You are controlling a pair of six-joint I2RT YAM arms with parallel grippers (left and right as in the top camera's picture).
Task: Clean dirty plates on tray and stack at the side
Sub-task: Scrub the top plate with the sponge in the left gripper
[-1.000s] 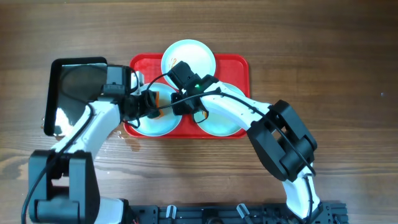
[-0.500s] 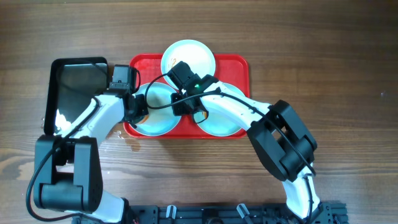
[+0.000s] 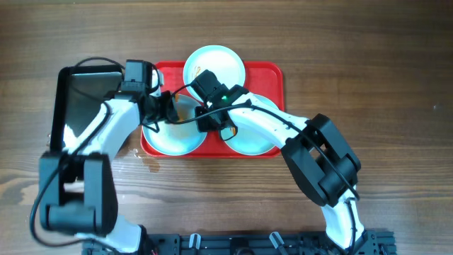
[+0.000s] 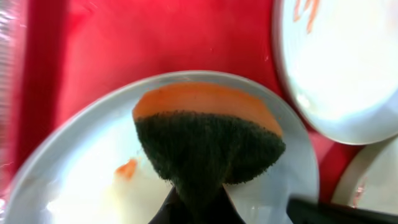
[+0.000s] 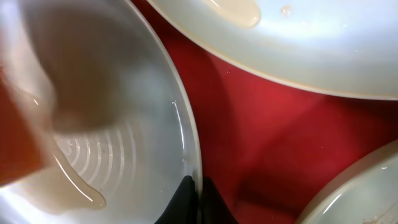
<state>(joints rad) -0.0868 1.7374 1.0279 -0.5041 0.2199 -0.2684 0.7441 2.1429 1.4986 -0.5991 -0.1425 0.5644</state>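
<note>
Lower left of red tray [image 3: 272,76]: smeared plate [image 3: 170,142], orange smear [image 4: 127,168] inside. Over it, sponge [image 4: 208,149] clamped in left gripper [image 3: 167,108], orange face toward plate. At its right rim, right gripper [image 5: 194,200] pinched tight on edge. Upper-middle plate [image 3: 214,64] and lower-right plate [image 3: 252,142] also on tray.

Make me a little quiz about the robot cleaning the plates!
1. True or false: the left gripper holds a sponge.
2. How many plates lie on the tray? A) two B) three C) four
3. Fill in: the right gripper pinches a plate by its ____.
Key: 1 true; 2 B; 3 rim.
</note>
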